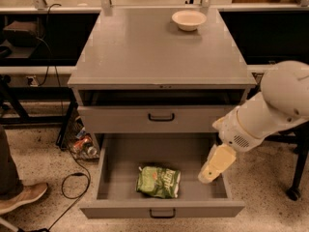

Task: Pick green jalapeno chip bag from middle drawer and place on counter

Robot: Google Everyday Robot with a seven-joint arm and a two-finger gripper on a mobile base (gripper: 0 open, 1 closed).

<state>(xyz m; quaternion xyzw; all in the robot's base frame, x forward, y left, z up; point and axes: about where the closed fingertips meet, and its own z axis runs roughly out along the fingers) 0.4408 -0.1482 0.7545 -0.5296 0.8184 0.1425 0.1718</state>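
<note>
Cream tool hangs over right side of open middle drawer, grip open, arm cut off at right edge; green jalapeno chip bag lies on drawer floor.

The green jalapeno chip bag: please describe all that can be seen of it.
The green jalapeno chip bag is a small, shiny, crinkled packet, green with pale lettering and a small orange-red mark. It lies flat on the grey floor of the open middle drawer, near the front wall, about midway across. Nothing else touches it. The gripper hangs to its right in the picture, over the drawer's right side, apart from the bag.
</note>
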